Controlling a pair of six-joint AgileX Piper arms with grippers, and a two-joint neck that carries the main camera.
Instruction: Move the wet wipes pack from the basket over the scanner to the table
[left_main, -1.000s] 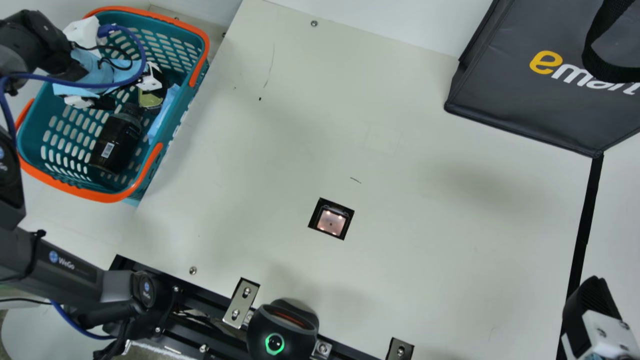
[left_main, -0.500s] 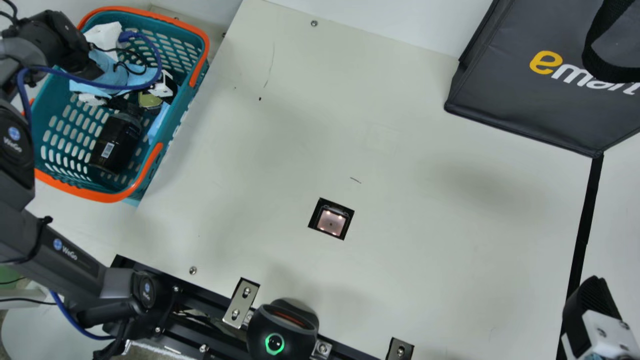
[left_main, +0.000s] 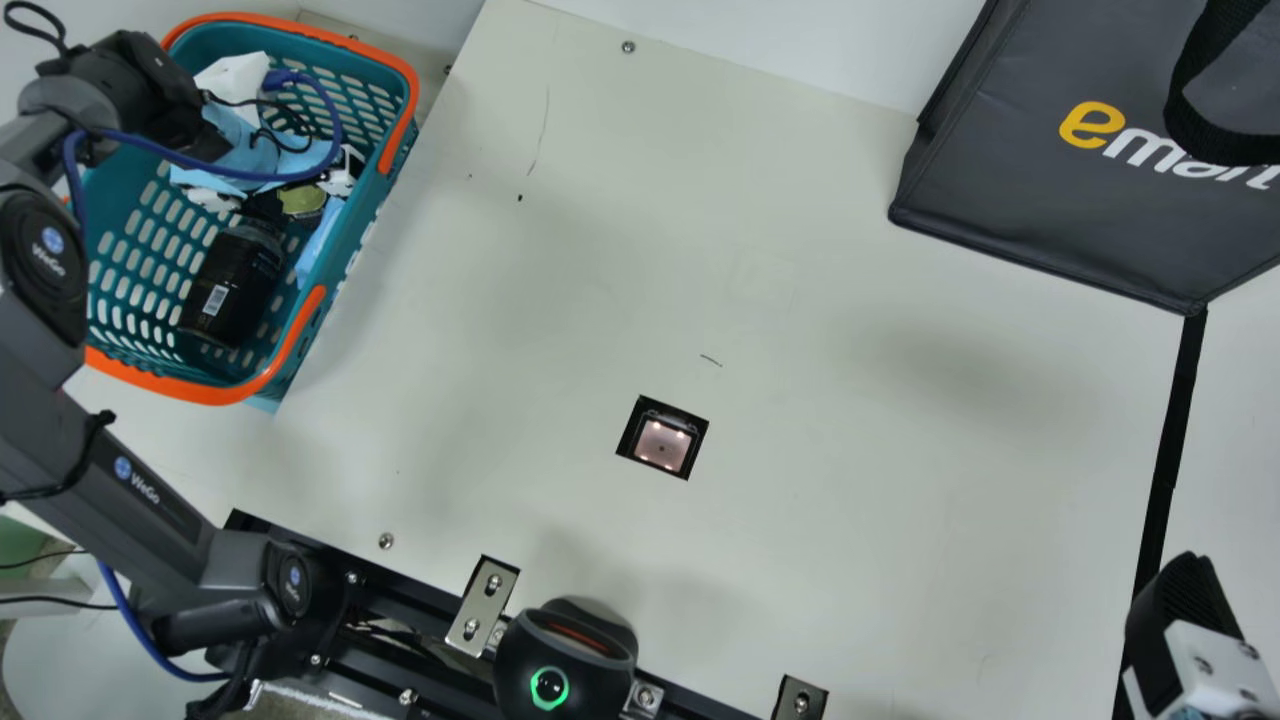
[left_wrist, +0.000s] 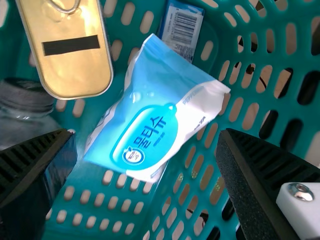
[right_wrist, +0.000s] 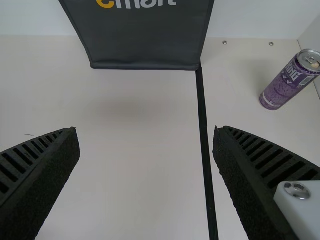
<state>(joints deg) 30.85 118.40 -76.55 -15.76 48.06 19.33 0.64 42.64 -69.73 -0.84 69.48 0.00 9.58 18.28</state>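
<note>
Peering into the basket (left_main: 211, 396), I have the nearer left gripper (left_wrist: 147, 133) spread wide, the wet wipes pack (left_wrist: 145, 107) lying just ahead of its fingertips and between them, long axis slanting across my closing line.

Standing here, I'm seeing a pale wall (left_main: 780, 50) rising well beyond the R gripper (left_main: 1185, 600). The cream tabletop (left_main: 850, 480) is spreading L of that gripper, w/ a small screw (left_main: 628, 46) sitting near its far edge & a thin scuff (left_main: 543, 130) running well off to the gripper's L. A blk strip (left_main: 1168, 455) is stretching away close by the gripper. Way L of it, speckled floor (left_main: 290, 708) is peeking out, approx. beside a rounded pale surface (left_main: 70, 660). Light's falling soft, casting faint shadows.
</note>
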